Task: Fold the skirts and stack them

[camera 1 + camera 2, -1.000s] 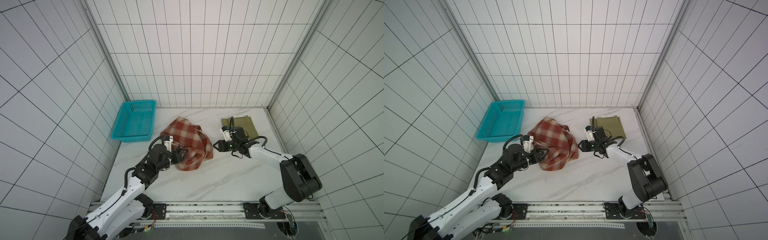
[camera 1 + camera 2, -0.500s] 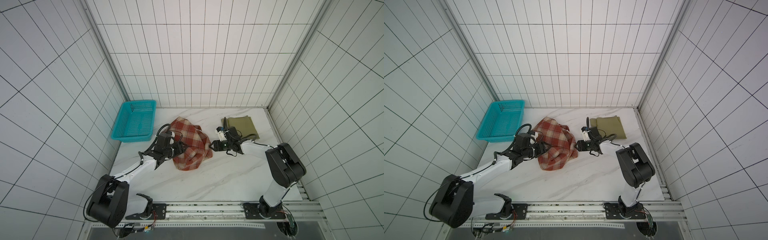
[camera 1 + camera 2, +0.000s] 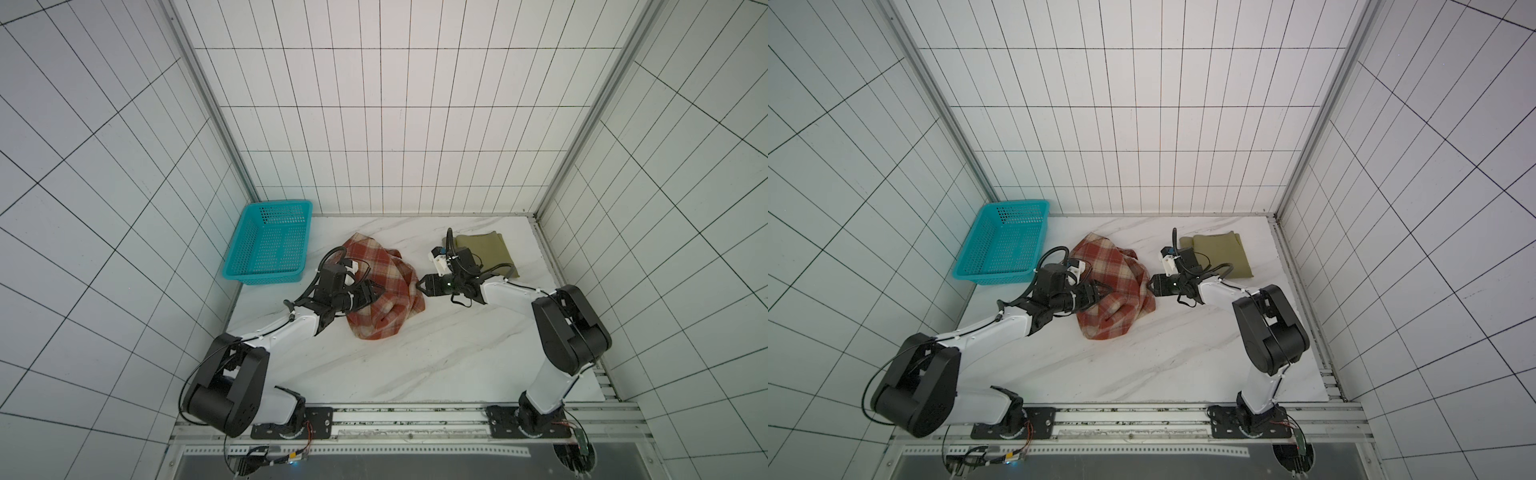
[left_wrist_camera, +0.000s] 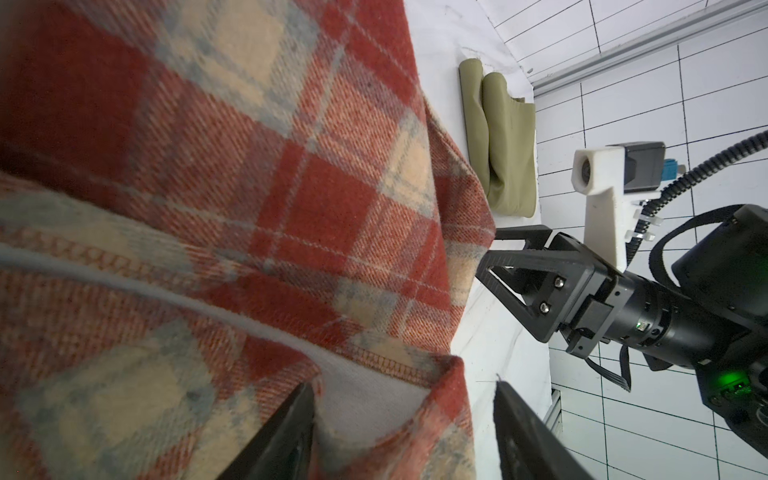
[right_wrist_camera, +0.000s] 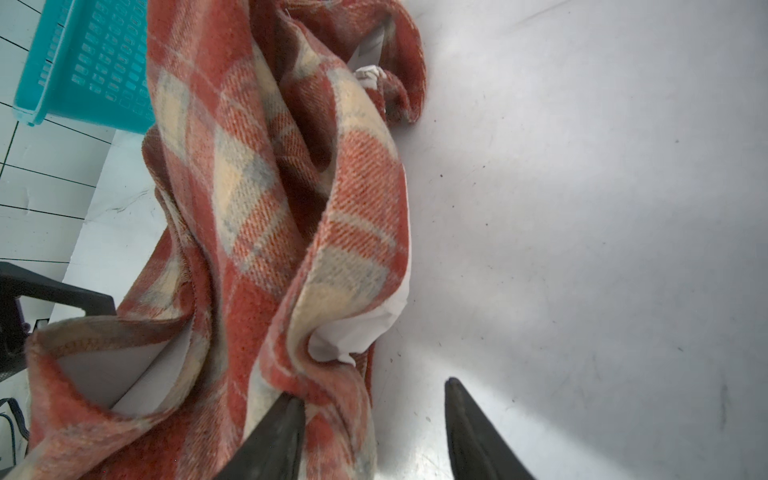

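Crumpled on the table [image 3: 415, 365], the plaid skirt [image 3: 386, 307] was flanked by the left gripper [image 3: 375, 291] and right gripper [image 3: 422, 285], both part open and clamped on nothing (a hem [image 4: 374, 365] was seen loose between the left fingers [image 4: 286, 432]). If only the lining [image 5: 361, 328] were pinched, the layers could be bunched and the fold spoiled. Farther back, the folded khaki skirt [image 3: 490, 249] was set just behind the right wrist [image 3: 465, 266], by which it might be dragged askew.

The white marble table [image 3: 436, 357] carries a teal basket [image 3: 262, 277] far left, a crumpled plaid skirt [image 3: 386, 299] in the middle, and a folded khaki skirt [image 3: 488, 249] far right.
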`<move>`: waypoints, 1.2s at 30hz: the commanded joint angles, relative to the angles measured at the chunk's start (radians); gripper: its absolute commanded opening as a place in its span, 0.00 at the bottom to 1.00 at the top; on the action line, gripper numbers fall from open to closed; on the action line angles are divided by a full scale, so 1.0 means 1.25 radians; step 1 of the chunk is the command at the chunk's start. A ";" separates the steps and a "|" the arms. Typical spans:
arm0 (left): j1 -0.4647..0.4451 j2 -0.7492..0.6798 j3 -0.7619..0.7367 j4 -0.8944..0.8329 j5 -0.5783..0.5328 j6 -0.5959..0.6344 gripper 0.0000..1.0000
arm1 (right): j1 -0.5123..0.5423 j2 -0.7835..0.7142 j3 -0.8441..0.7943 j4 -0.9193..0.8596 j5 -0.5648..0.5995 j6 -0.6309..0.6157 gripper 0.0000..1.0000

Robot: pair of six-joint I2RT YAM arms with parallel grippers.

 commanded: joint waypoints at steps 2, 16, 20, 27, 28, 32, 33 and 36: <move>-0.004 0.004 0.001 -0.003 0.016 0.018 0.66 | 0.006 -0.050 0.046 0.005 -0.008 -0.005 0.55; -0.031 0.063 0.028 -0.002 0.003 0.025 0.36 | 0.006 0.044 0.084 0.045 -0.032 0.013 0.53; -0.030 0.055 0.027 -0.002 0.002 0.024 0.11 | 0.007 0.047 0.085 0.058 -0.038 0.017 0.30; 0.034 -0.010 0.062 -0.049 -0.007 0.038 0.00 | -0.006 -0.029 0.085 0.037 -0.003 -0.003 0.00; 0.054 -0.022 0.073 -0.066 -0.010 0.047 0.00 | -0.012 -0.048 0.086 0.032 0.002 -0.005 0.00; 0.175 -0.077 0.166 -0.151 -0.005 0.101 0.00 | -0.070 -0.145 0.093 0.021 -0.013 0.023 0.00; 0.211 -0.090 0.193 -0.171 -0.005 0.111 0.00 | -0.085 -0.171 0.097 0.018 -0.022 0.028 0.00; 0.313 -0.122 0.256 -0.202 0.012 0.113 0.00 | -0.106 -0.243 0.116 -0.004 -0.011 0.023 0.00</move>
